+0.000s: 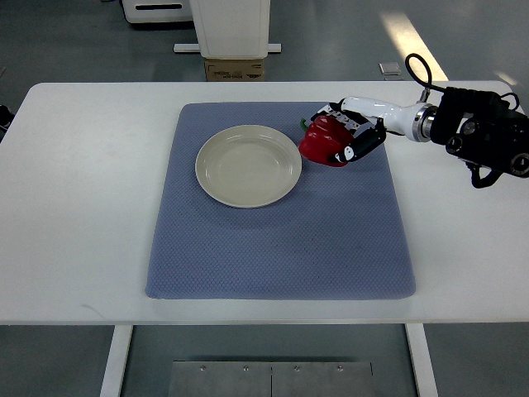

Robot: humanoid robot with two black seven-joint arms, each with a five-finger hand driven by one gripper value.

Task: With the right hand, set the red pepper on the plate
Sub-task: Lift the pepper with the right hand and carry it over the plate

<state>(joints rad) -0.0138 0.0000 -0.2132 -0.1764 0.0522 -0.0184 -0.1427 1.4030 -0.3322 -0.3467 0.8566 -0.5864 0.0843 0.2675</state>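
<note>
A red pepper (321, 141) with a green stem is held above the blue-grey mat (281, 240), just right of the cream plate (248, 165) and close to its rim. My right hand (351, 136) comes in from the right edge and its white and black fingers (357, 149) are curled around the pepper's right side. The plate holds nothing. The left arm does not show.
The mat lies on a white table (83, 182). A white machine base and a cardboard box (235, 70) stand behind the table's far edge. A black cable loops above my right forearm (483, 132).
</note>
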